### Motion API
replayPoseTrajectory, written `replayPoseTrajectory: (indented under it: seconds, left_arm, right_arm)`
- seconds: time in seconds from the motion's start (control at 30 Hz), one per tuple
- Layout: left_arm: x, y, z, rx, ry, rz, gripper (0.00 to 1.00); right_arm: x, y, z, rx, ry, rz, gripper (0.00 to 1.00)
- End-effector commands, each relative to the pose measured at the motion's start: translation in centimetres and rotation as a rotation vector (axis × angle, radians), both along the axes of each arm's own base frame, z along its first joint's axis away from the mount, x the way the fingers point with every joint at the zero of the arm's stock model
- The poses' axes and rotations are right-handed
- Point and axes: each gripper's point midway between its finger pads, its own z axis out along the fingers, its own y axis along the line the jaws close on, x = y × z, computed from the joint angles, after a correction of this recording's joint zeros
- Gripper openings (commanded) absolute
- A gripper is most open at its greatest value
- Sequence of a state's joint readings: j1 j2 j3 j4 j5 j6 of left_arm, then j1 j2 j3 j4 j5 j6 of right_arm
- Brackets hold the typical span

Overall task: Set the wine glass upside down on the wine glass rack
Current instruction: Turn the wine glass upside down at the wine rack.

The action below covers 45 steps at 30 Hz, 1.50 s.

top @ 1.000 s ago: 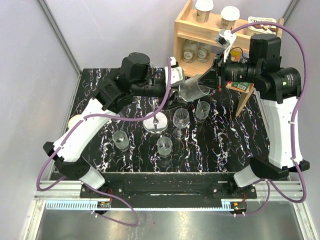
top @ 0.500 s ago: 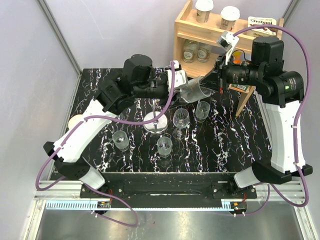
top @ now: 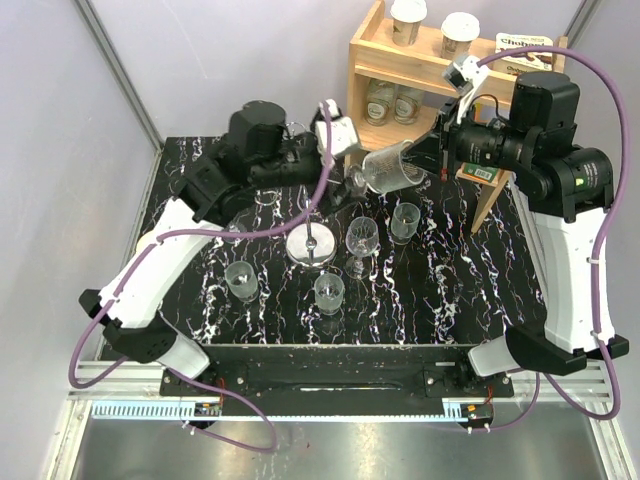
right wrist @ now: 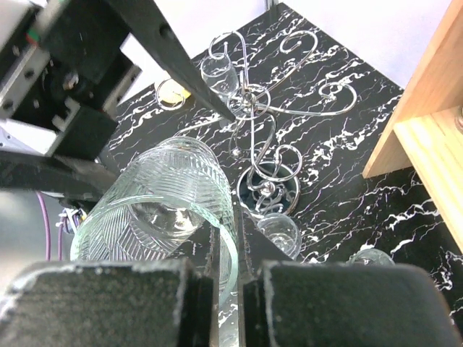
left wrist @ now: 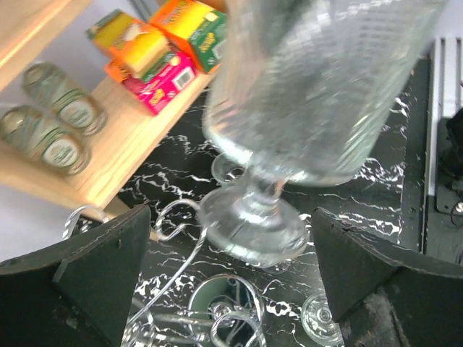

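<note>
Clamping wine glass [top: 390,168] rim with right tool [right wrist: 228,242], left tool [left wrist: 228,220] spread beside its foot

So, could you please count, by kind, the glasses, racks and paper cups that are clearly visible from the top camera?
Wine glass, held aloft: 1
Standing glasses: 4
Wine glass rack: 1
Paper cups: 2
Total: 8
A rim half hidden by the left arm is not counted.
</note>
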<state>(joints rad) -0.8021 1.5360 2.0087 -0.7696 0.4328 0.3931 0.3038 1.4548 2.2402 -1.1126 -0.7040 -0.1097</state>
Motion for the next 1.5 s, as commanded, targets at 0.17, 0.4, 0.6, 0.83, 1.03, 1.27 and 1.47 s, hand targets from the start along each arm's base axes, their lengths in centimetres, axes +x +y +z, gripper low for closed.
replayPoseTrajectory:
  seconds: [0.17, 0.4, 0.6, 0.83, 1.03, 1.27, 1.47]
  left_arm:
    - [-1.7, 5.4, 10.0, -0.320, 0.028, 0.034, 0.99]
    - [-0.9, 5.0, 11.2, -0.450, 0.187, 0.067, 0.99]
    - [0.9, 4.3, 10.9, -0.511, 0.302, 0.125, 0.97]
    - [2.6, 4.2, 9.8, -0.477, 0.268, 0.171, 0.94]
    - [0.9, 4.2, 10.1, -0.481, 0.322, -0.021, 0.93]
    - [-0.6, 5.7, 10.4, -0.459, 0.297, -0.194, 0.91]
    - [-0.9, 5.5, 9.2, -0.436, 0.315, -0.229, 0.88]
  right_arm:
    - [-0.9, 1.2, 7.8, 0.197, -0.156, 0.039, 0.00]
    - [1.1, 3.0, 9.5, 0.292, -0.168, 0.098, 0.00]
    - [2.6, 3.4, 10.4, 0.337, -0.220, 0.088, 0.00]
    - [2.8, 3.7, 10.8, 0.361, -0.205, 0.102, 0.00]
    - [2.0, 4.3, 10.5, 0.389, -0.141, 0.158, 0.00]
    - [0.9, 4.8, 9.3, 0.401, -0.054, 0.224, 0.00]
    - [0.9, 5.1, 8.8, 0.414, -0.030, 0.252, 0.00]
